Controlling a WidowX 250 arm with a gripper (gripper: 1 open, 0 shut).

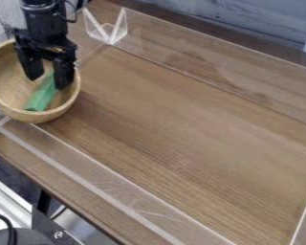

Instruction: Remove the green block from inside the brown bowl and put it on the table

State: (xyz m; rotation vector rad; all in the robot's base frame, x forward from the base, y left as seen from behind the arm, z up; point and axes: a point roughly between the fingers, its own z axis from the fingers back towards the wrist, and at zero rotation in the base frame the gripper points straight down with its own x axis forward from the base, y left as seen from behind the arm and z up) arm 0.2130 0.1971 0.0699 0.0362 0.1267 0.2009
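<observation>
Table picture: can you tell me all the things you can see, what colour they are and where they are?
table: one, brown wood grain with a clear plastic strip round its edge, fills most of the picture.
brown bowl: one, light tan wood, at the left edge of the table.
green block: one, bright green, lying inside the bowl, partly hidden by the robot.
clear plastic piece: one, see-through, standing at the table's far edge near the top.
gripper: one, black, pointing down over the bowl, its fingers spread open above the block, nothing held.
</observation>
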